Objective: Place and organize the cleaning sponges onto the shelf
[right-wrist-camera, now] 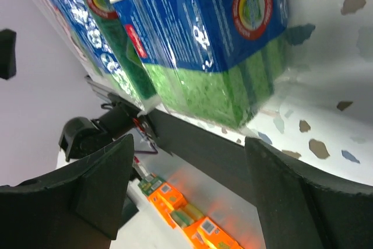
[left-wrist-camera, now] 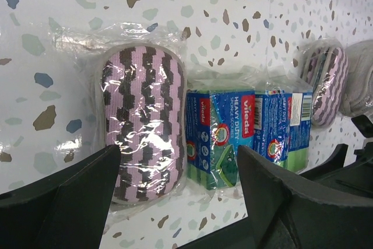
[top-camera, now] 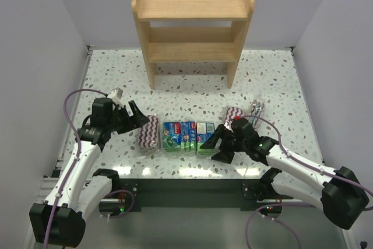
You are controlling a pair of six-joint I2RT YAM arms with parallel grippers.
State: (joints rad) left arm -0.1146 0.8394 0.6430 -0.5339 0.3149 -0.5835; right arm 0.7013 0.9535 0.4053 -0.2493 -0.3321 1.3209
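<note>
Plastic-wrapped oval pad [left-wrist-camera: 143, 129] lies on the table [top-camera: 274, 86] just ahead of the left gripper [left-wrist-camera: 180, 202], jaws apart. The right gripper [right-wrist-camera: 189, 190], likewise apart, faces the green-and-blue packs [left-wrist-camera: 224, 138] (labelled "vileda", "HEAVY DUTY"). Shelf [top-camera: 192, 16] stands well apart. Risks: slick film slipping from the grip; a closing finger dragging the touching pack.

"vileda" on a red band, "HEAVY DUTY" beside it (smaller lines unreadable), on sponge pack [left-wrist-camera: 218, 138], "vileda" also on neighbouring pack [left-wrist-camera: 280, 126]
</note>
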